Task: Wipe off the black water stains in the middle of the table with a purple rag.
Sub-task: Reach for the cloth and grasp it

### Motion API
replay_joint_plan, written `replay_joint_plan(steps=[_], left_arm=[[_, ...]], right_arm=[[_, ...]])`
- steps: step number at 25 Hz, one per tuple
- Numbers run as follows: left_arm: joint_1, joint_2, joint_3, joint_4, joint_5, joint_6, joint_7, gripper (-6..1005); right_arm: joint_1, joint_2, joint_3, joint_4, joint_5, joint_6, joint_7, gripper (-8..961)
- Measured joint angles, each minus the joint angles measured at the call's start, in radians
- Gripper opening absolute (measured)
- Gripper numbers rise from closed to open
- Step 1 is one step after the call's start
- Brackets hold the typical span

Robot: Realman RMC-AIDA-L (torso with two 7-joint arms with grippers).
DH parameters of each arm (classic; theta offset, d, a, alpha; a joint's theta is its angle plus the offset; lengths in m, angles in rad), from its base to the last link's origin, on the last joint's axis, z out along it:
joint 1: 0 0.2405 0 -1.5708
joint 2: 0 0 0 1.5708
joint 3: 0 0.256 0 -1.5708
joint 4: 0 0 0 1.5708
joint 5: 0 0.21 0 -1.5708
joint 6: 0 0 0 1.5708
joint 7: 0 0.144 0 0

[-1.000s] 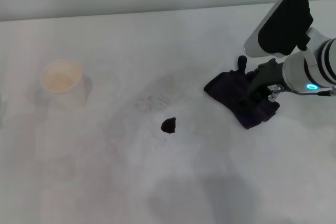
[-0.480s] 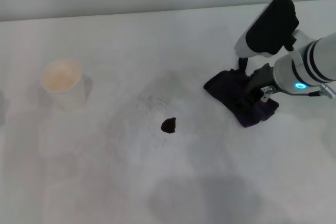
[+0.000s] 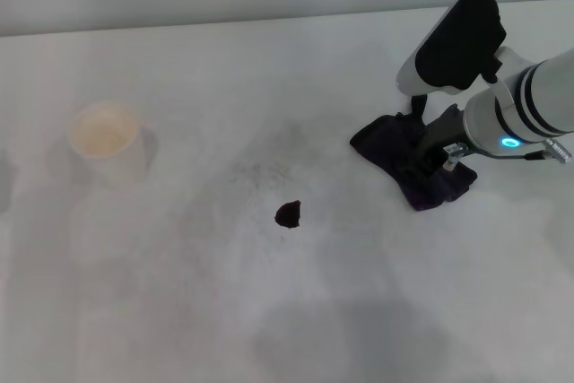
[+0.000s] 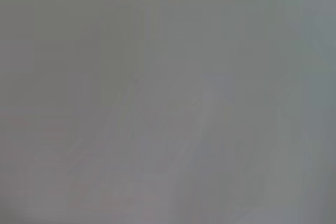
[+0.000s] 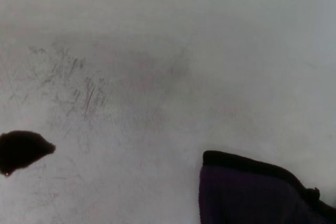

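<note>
The black water stain [image 3: 288, 213] is a small dark blot near the middle of the white table [image 3: 269, 311], with faint grey speckles behind it. It also shows in the right wrist view [image 5: 23, 149]. The purple rag [image 3: 381, 148] lies crumpled on the table to the right of the stain, well apart from it; one edge of it shows in the right wrist view [image 5: 252, 192]. My right gripper [image 3: 432, 155] is down on the middle of the rag. My left gripper is out of view; the left wrist view shows only plain grey.
A pale cup [image 3: 106, 141] stands on the table at the far left. The table's back edge meets a grey wall behind. Faint grey smudges [image 5: 84, 93] mark the tabletop between the stain and the rag.
My right arm has shifted a little to the left and back over the rag. The rag has barely moved. The stain and the cup are unchanged.
</note>
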Motion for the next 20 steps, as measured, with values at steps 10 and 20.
replay_joint_plan(steps=[10, 20], left_arm=[[-0.008, 0.000, 0.000, -0.009, -0.003, 0.000, 0.000, 893], [-0.003, 0.000, 0.000, -0.011, 0.000, 0.000, -0.001, 893]], right_arm=[[-0.003, 0.001, 0.018, 0.001, 0.002, -0.005, 0.004, 143], [-0.007, 0.004, 0.024, 0.004, 0.002, -0.008, 0.007, 122]])
